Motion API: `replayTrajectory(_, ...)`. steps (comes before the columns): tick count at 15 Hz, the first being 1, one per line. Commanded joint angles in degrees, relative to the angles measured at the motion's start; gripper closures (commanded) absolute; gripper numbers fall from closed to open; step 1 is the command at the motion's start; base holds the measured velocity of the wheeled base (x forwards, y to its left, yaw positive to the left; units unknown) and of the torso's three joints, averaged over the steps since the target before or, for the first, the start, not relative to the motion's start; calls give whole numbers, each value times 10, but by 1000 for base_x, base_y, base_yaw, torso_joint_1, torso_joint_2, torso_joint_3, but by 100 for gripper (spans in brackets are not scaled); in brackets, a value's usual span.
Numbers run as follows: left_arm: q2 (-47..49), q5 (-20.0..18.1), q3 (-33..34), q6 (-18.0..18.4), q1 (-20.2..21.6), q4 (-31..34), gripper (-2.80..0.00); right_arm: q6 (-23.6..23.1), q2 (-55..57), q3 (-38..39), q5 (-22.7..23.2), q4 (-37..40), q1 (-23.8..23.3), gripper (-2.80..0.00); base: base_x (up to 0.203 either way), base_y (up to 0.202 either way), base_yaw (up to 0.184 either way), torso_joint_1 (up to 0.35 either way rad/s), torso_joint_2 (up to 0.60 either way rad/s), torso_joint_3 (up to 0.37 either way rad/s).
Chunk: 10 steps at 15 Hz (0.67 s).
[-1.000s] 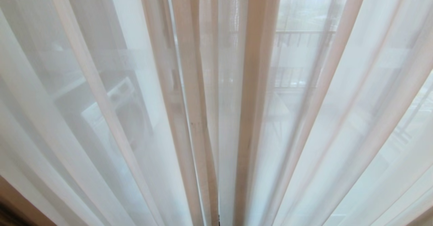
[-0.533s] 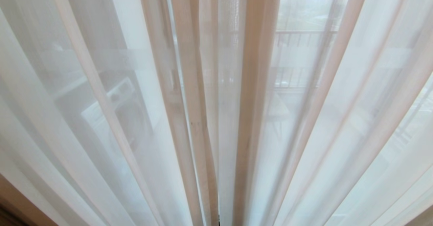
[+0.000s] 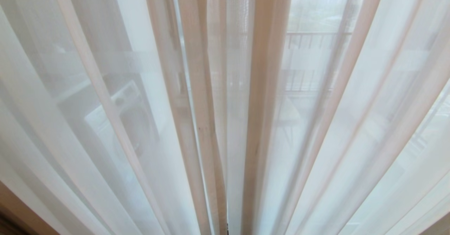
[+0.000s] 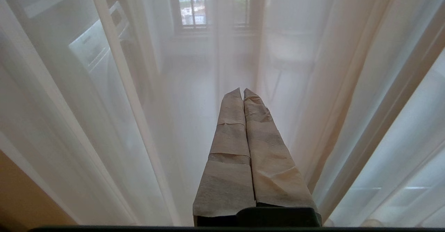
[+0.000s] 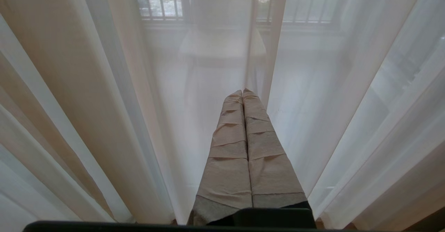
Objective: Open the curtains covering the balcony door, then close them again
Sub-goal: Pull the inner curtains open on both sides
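The curtains [image 3: 197,97] are hanging drawn right in front of us, and nothing has shifted over the last second, so opening is not yet starting. We are keeping the left gripper [image 4: 242,90] and right gripper [image 5: 242,91] pinched closed, empty, facing the sheers.

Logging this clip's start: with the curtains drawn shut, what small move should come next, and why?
Probably open the left claw beside the centre seam: the sheer curtains cover the glass, both claws are shut and empty, the right claw likewise short of the fabric.
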Motion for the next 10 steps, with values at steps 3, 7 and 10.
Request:
replayTrajectory(3,18,-21,-61,-3,0,36,0,0,1,0,0,0,0,0,0,0,0,0,0,0)
replayTrajectory(7,140,-74,-145,-22,-1,34,0,0,1,0,0,0,0,0,0,0,0,0,0,0)
replayTrajectory(10,246,-151,-240,-27,-3,33,0,0,1,0,0,0,0,0,0,0,0,0,0,0)
